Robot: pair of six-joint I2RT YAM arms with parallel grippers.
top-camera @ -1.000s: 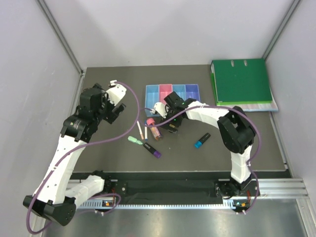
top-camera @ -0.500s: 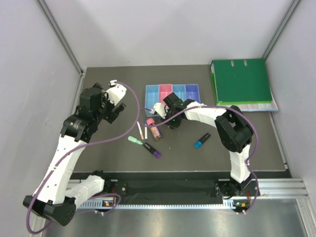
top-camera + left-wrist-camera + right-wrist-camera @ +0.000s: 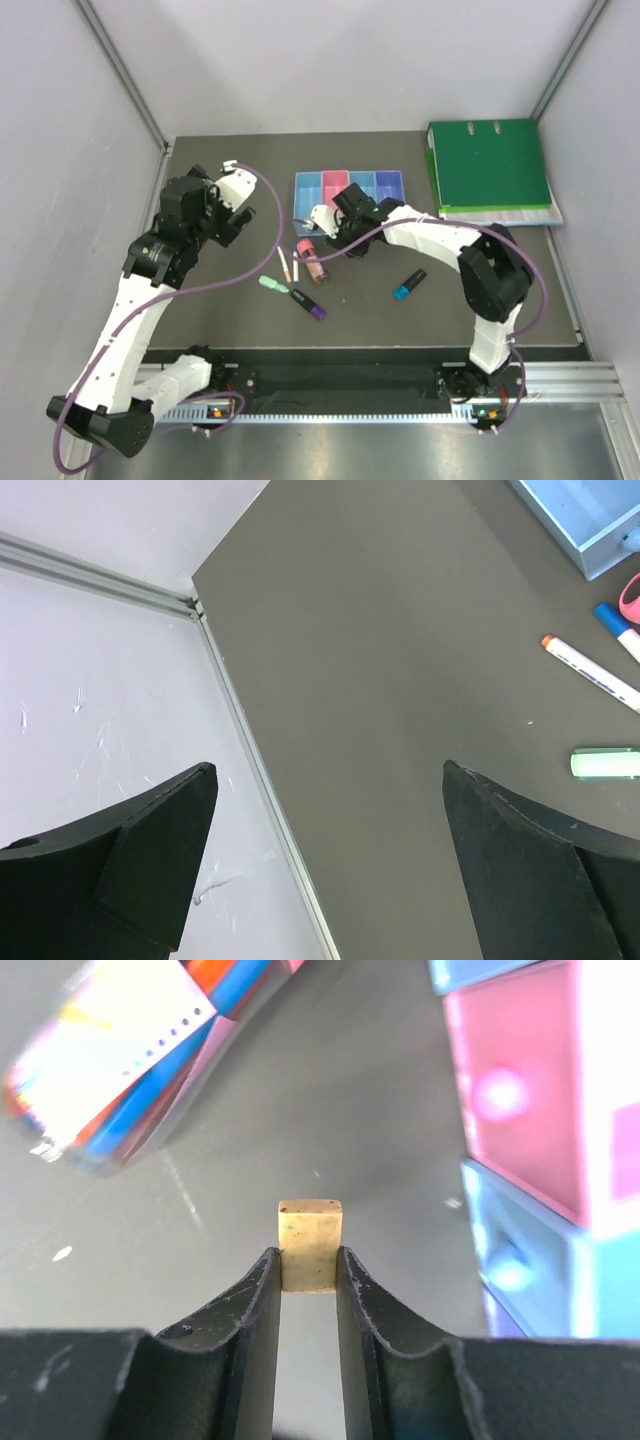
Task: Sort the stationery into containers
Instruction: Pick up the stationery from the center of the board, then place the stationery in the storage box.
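Right arm: base at near right, elbow bent up on the right, forearm reaching left across the table (image 3: 200,330). Right gripper (image 3: 334,238) sits just on the near side of the row of bins (image 3: 400,176), beside the clear pink-capped tube of coloured pencils.

Left arm: rises from near left and folds forward. Left gripper (image 3: 238,216) is over bare table, well apart from the stationery.

Right wrist view only: fingers nearly closed, pinching the tan eraser (image 3: 310,1245) by its lower half, top sticking out past the tips. The eraser can't be made out in the top view. Pink bin (image 3: 520,1090) is on the right of this view, with blue bin walls next to it, blurred. A blurred labelled cylinder is upper left.

Left wrist view only: left gripper (image 3: 330,770) is spread wide and holds nothing. At its right edge are the light blue bin (image 3: 590,525) corner, a white pen (image 3: 590,672) with an orange tip, and the mint green marker (image 3: 605,764).

Top view only: a black marker with purple end (image 3: 310,305) just beside the mint one, a black marker with blue end (image 3: 408,284) lying alone to the right, and a green ring binder (image 3: 490,165) at far right.
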